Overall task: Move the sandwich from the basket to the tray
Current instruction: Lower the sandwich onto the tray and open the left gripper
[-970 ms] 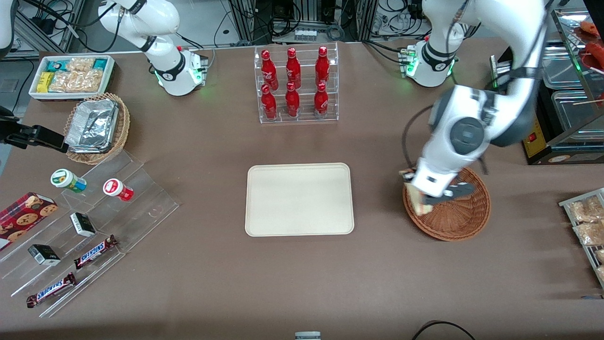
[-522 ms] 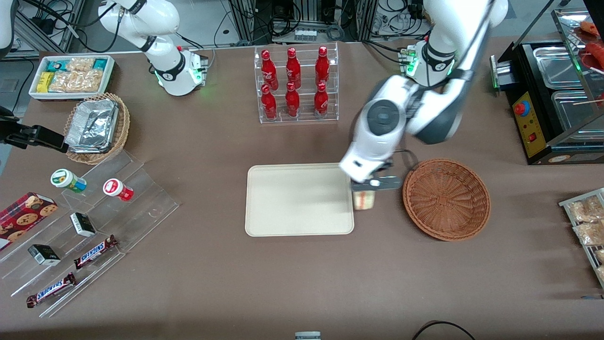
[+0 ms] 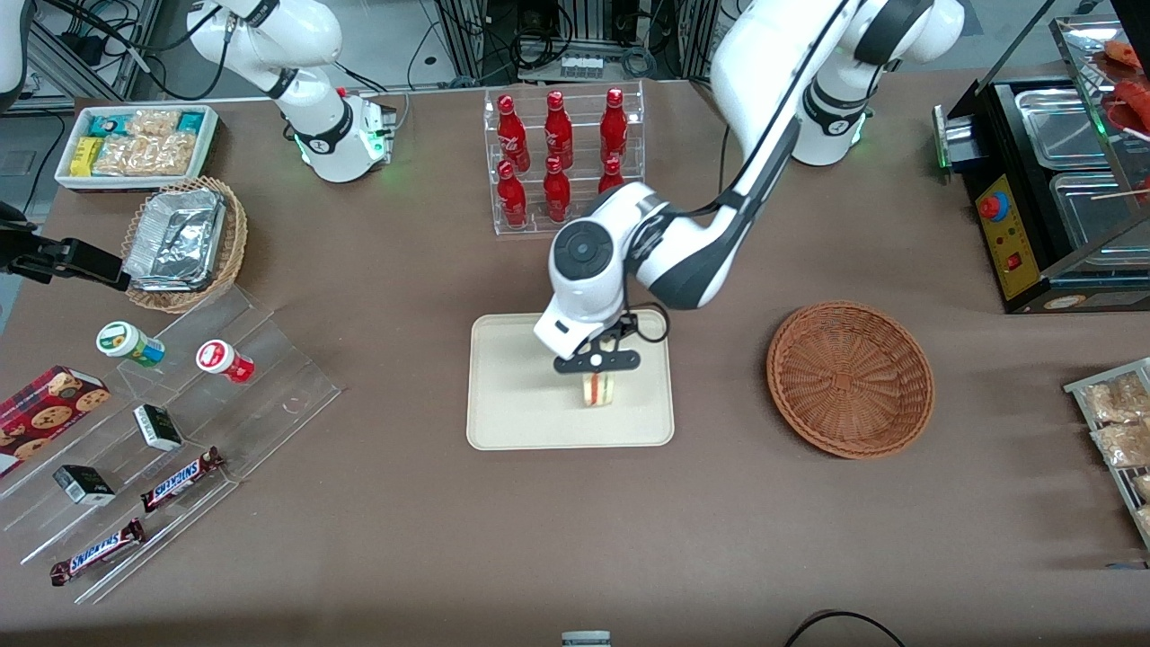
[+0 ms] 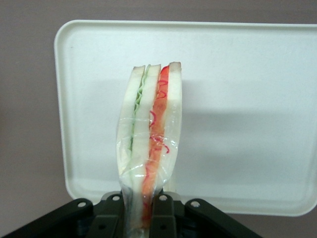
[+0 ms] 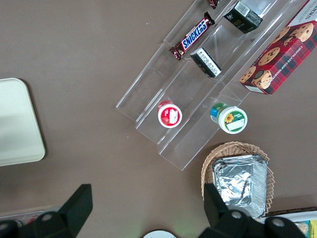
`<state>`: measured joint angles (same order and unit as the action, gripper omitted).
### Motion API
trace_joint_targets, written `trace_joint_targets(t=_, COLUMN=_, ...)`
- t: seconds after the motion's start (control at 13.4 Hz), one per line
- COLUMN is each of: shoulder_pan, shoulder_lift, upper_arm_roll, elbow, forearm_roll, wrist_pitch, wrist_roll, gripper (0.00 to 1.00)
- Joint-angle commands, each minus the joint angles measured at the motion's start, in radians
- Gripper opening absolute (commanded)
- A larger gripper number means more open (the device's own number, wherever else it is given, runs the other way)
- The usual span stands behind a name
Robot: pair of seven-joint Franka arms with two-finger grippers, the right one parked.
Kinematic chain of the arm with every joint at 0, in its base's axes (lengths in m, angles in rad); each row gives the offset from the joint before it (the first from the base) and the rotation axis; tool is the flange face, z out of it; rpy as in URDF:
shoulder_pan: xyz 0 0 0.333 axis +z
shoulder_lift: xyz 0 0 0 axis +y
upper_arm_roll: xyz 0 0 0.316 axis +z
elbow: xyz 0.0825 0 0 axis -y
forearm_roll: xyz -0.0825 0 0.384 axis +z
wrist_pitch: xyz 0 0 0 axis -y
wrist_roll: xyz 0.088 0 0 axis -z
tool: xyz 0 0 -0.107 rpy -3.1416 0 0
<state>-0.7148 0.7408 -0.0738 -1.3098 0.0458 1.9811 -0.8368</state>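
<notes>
Gripping the sandwich (image 3: 599, 388) by one end, the gripper (image 3: 597, 362) hangs over the tray (image 3: 512, 404), in the half nearer the basket (image 3: 850, 378); fingers (image 4: 163, 210) are pinched tight on the wrapped bread, one on each flat face; the wedge stands on edge between them, cut side toward the wrist camera, with a green layer next to one slice and a red layer next to the other; clear film (image 4: 130, 163) wraps its gripped part; from the front the sandwich shows just below the black finger bar, over the tray's surface; whether it touches the tray cannot be told; the basket sits well apart from the tray, toward the working arm's end of the table; a clear rack of red bottles (image 3: 561, 157) stands farther from the front camera than the tray.
</notes>
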Motion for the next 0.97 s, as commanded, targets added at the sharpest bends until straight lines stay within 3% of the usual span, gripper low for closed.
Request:
trace_joint_targets(t=0.0, shoulder_pan=-0.018, shoulder_lift=0.095, upper_arm_roll=0.016, elbow=0.131, forearm_roll=0.029, wrist_pitch=-0.019, wrist_roll=-0.013, gripper=0.0)
trace_joint_targets(t=0.75, shoulder_pan=-0.037, shoulder_lift=0.184, upper_arm_roll=0.014, elbow=0.145, forearm_roll=0.091, wrist_pitch=0.033, wrist_roll=0.01, gripper=0.0)
trace_joint_targets(t=0.9, shoulder_pan=-0.038, shoulder_lift=0.184, upper_arm_roll=0.014, elbow=0.142, forearm_roll=0.089, wrist_pitch=0.033, wrist_roll=0.019, gripper=1.0)
